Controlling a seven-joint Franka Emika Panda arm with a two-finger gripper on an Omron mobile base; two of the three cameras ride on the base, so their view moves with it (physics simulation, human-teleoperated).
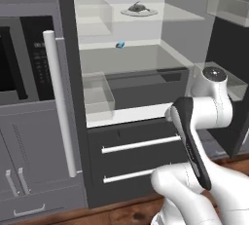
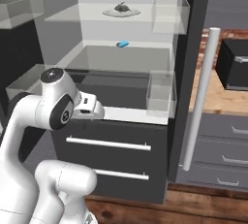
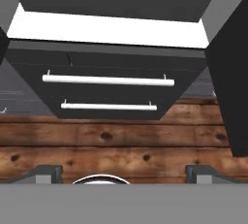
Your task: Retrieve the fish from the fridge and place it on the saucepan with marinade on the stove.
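Presently the tall dark grey double-door fridge (image 1: 68,97) stands open, its white interior exposed to both base views. The small, flat, dark grey fish (image 1: 137,7) lies on a round white plate (image 1: 146,12) on the upper glass shelf, towards the back, well above the two dark bottom drawers (image 3: 106,92) with silver bar handles. A tiny bright blue object (image 2: 123,44) sits on the shelf below the plate; it is not the target and should be left alone. Clear bins hang on the doors to either side.

The two-finger gripper (image 3: 123,172) is low, in front of the drawers, its camera looking down over the drawer fronts and the wooden floor. Its dark fingertips (image 3: 46,172) sit at opposite sides of the hand view, so the jaws stand wide apart and hold nothing. It is well apart from the fish.

Assessment: retrieval has not begun; the hand must rise to the upper shelf and reach inward. The fish appears light and stiff, and probably smooth-skinned, so it could slide on the plate if nudged. Being low and flat, it offers little height to catch. The advisable hold is across the narrow body at its middle, jaws straddling it from above or from the front, kept clear of the plate rim. The saucepan and stove cannot be assessed from these views.
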